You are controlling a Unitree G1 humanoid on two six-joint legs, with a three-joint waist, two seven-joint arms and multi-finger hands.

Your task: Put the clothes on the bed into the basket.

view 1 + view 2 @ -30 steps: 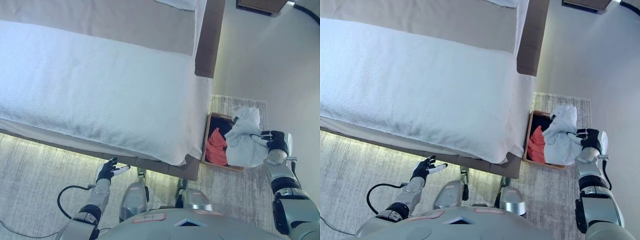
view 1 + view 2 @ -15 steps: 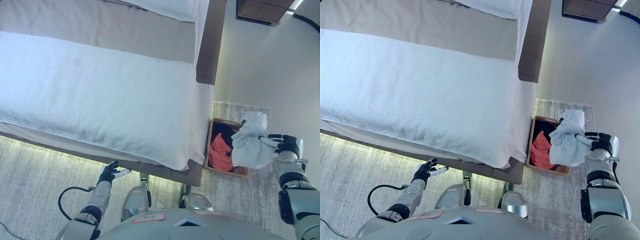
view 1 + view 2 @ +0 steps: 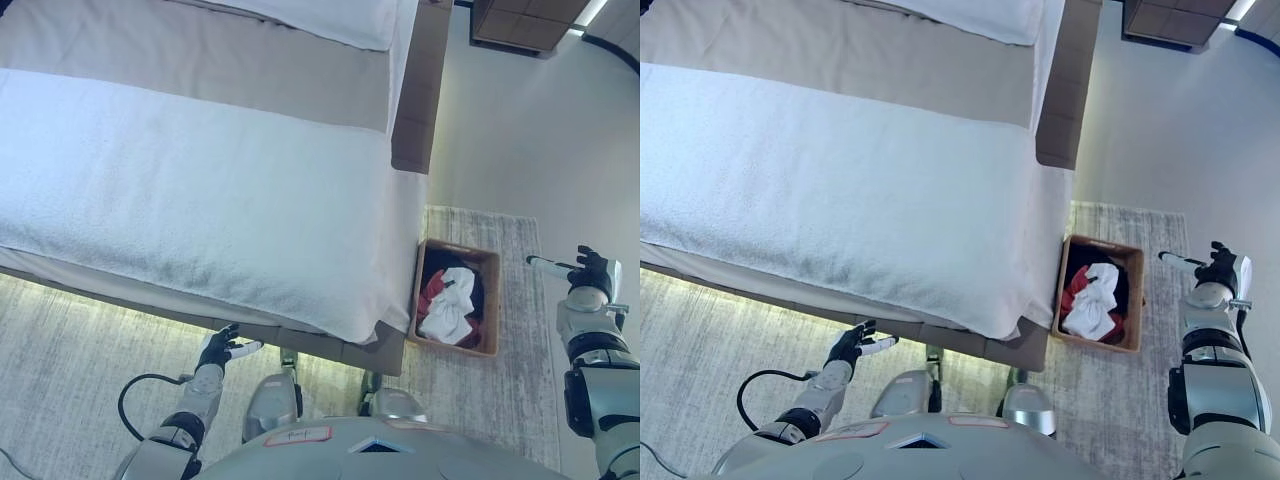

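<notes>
White garment (image 3: 446, 312) lies in the basket (image 3: 489, 300) on red and dark clothes, beside the bed (image 3: 200, 190), which shows no clothes. Your right robot hand (image 3: 592, 271), open and empty, is nearer, just right of it. Left robot hand (image 3: 218, 346), open, hangs low.

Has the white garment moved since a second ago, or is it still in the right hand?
Yes. The white garment has dropped out of the right hand into the basket, landing on the red clothes.
</notes>
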